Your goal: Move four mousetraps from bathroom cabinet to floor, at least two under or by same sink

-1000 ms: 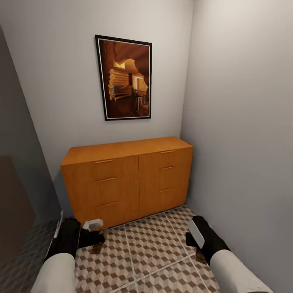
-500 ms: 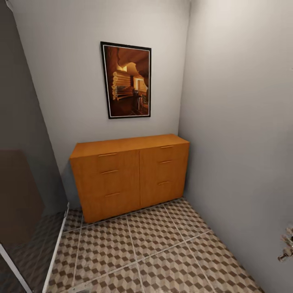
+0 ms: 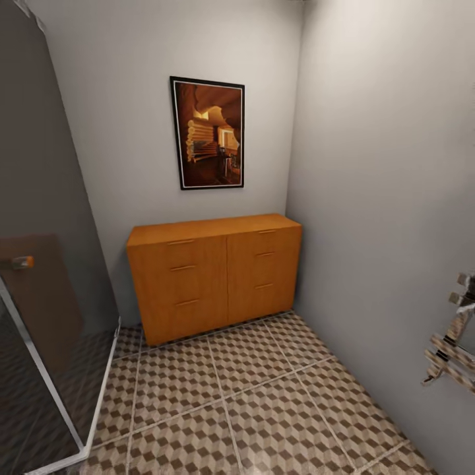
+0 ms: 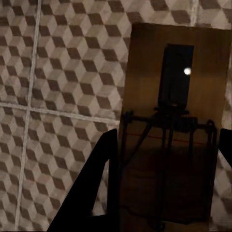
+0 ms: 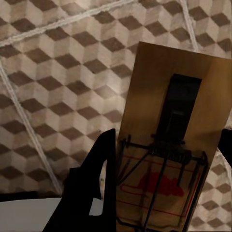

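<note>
The orange-brown cabinet (image 3: 211, 277) stands against the far wall with all its drawers shut. The cube-patterned bathroom floor (image 3: 251, 402) spreads out in front of it. In the left wrist view, my left gripper (image 4: 169, 135) is shut on a tan mousetrap (image 4: 145, 72), held above the tiles (image 4: 58, 72). In the right wrist view, my right gripper (image 5: 167, 137) is shut on a second mousetrap (image 5: 154, 87) with a red mark near its wire, also above the floor (image 5: 58, 72). The sink is out of view.
A framed picture (image 3: 210, 134) hangs above the cabinet. A glass shower screen (image 3: 46, 330) with a white frame stands on the left. A chrome towel rack (image 3: 452, 343) juts from the grey right wall.
The head camera has pulled back and shifted, so the cabinet looks smaller and farther off. Both forearms, seen low in the head view a second ago, have left it.
</note>
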Robot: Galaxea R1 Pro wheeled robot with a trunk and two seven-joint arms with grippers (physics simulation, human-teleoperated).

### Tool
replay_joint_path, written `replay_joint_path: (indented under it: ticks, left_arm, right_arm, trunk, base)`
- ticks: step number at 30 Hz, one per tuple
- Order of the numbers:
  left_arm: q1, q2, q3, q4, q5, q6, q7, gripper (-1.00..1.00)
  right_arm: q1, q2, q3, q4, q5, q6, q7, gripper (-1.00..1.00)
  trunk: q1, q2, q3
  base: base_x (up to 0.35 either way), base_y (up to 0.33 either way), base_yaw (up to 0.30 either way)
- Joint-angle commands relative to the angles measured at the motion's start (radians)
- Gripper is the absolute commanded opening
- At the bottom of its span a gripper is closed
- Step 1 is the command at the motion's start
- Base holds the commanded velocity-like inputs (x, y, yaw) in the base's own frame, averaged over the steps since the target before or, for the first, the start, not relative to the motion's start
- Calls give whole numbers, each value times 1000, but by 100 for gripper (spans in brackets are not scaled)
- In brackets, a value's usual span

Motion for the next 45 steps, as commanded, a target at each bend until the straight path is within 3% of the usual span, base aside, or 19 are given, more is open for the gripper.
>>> replay_joint_path:
  ticks: [1, 8, 15, 20, 24, 26, 35, 45]
  left_arm:
    - [5, 1, 8, 2, -12, -3, 9, -100]
    - [45, 3, 8, 13, -12, -64, 4, -100]
    - [71, -1, 8, 46, -12, -74, -7, -100]
    - [105, -4, 9, 54, 1, -74, -140, -100]
    - [118, 2, 10, 54, 23, -73, -198, -100]
    - [120, 4, 11, 53, 29, -68, -277, -100]
    - [125, 2, 8, 54, 26, -60, -333, -100]
    - [125, 4, 4, 48, 22, 86, -370, -100]
  right_arm:
    - [5, 0, 9, 1, -11, -4, 2, -100]
    - [20, 2, 11, 1, -10, -4, 6, -100]
    - [20, 0, 11, 1, -10, -3, 13, -100]
    - [20, 0, 11, 1, -10, -4, 12, -100]
    - [20, 0, 11, 1, -10, -4, 13, -100]
    - [20, 1, 11, 1, -10, -5, 12, -100]
    - [20, 0, 11, 1, -10, -8, 7, -100]
    - [20, -1, 11, 1, -10, -10, 7, -100]
  trunk:
    - [-1, -1, -1]
    - [-1, -1, -1]
    - [-1, -1, -1]
    - [-1, -1, -1]
    - [-1, -1, -1]
    - [-1, -1, -1]
    - [-1, -1, -1]
    - [-1, -1, -1]
  base:
    - [-345, -5, 0]
    - [-198, -18, 0]
    - [-14, -1, 126]
    - [-1, 0, 265]
    - [0, 0, 272]
    - [0, 0, 268]
    - [0, 0, 129]
    - [0, 0, 258]
